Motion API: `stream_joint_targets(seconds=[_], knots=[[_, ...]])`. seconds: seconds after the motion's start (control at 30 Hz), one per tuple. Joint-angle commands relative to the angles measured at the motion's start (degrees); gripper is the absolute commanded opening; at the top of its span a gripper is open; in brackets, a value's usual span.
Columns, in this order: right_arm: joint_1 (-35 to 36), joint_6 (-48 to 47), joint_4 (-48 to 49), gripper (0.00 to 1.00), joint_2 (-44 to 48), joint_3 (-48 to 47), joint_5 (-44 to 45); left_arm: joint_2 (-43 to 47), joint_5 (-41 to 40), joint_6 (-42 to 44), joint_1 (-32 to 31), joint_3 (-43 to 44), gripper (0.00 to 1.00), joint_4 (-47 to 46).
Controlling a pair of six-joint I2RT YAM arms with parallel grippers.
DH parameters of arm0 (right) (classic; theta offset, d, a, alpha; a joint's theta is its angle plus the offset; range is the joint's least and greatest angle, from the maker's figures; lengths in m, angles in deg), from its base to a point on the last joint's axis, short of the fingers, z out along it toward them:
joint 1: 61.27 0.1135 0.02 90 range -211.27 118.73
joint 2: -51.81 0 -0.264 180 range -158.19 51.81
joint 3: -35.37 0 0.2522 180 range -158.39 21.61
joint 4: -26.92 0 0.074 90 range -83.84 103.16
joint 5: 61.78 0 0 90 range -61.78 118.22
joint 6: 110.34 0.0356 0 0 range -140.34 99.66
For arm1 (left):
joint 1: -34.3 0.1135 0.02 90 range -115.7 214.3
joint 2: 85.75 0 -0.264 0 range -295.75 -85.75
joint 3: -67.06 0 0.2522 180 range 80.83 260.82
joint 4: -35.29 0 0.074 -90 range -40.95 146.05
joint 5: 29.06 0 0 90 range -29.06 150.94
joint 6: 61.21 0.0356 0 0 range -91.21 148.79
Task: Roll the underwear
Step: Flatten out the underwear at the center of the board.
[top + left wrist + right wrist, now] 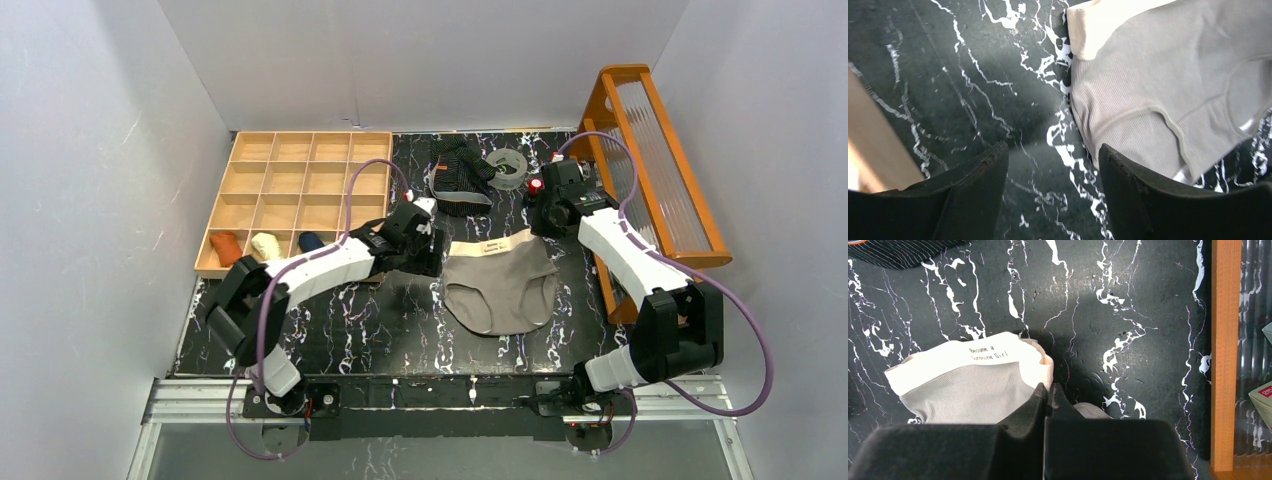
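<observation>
The beige-grey underwear (500, 290) lies flat mid-table, its cream waistband (495, 245) at the far side. My right gripper (545, 228) is shut on the waistband's right corner; in the right wrist view its tips (1048, 390) pinch the cream band (973, 357), which is lifted and bunched. My left gripper (428, 250) is open and empty just left of the garment; in the left wrist view its fingers (983, 185) straddle bare table beside the cloth (1168, 100). The black striped underwear (460, 172) lies crumpled at the back and shows in the right wrist view (898, 252).
A wooden compartment tray (300, 180) stands at the back left, with three rolled garments (265, 245) in its front row. An orange rack (650, 150) runs along the right. A clear tape ring (507, 165) and a small red-topped object (536, 185) lie near the black garment.
</observation>
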Motion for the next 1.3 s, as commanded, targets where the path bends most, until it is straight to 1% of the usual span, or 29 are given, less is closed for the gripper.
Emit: stream_joint_targets(seconds=[0.0,0.1,0.17,0.27,0.4,0.57,0.73,0.9,0.97,1.03,1.17,1.27], knots=[[0.0,-0.3,1.7,0.02,-0.5,-0.6,1.1,-5.8,0.9,-1.3,1.7,3.4,0.64,-5.5],[0.0,-0.5,1.6,0.02,-0.5,-0.3,1.1,-7.5,3.4,-3.7,4.4,2.8,0.63,-11.4],[0.0,-0.5,1.8,0.02,-0.4,-0.1,0.9,-9.2,5.5,-4.0,5.8,3.5,0.62,-13.7],[0.0,-0.8,2.1,0.03,-0.7,0.1,-0.3,-11.9,9.1,-2.8,6.6,5.9,0.62,-14.3],[0.0,-0.9,2.0,0.02,-1.6,0.1,-1.4,-13.0,12.6,-2.5,6.6,5.4,0.63,-18.0],[0.0,-0.9,2.2,0.02,-2.0,0.1,-2.4,-15.8,12.2,-1.8,6.6,6.9,0.62,-17.9],[0.0,-1.1,2.1,0.02,-2.1,-0.2,-2.9,-20.9,11.7,-0.9,6.5,9.6,0.55,-16.1],[0.0,-1.1,2.1,0.02,-1.7,-0.4,-3.1,-23.0,11.4,-0.5,6.4,10.0,0.53,-16.3],[0.0,-1.0,2.2,0.02,-1.8,-0.4,-3.3,-23.4,11.5,-0.2,6.0,10.3,0.49,-16.3],[0.0,-1.0,2.2,0.02,-1.9,-0.5,-3.1,-23.3,12.0,0.1,5.5,10.8,0.42,-16.4],[0.0,-1.1,2.1,0.02,-1.9,-0.5,-3.7,-20.8,11.6,1.1,4.0,10.0,0.21,-16.2],[0.0,-1.4,2.0,0.03,-1.6,-0.4,-6.1,-17.5,10.5,2.0,3.2,8.6,0.06,-15.3]])
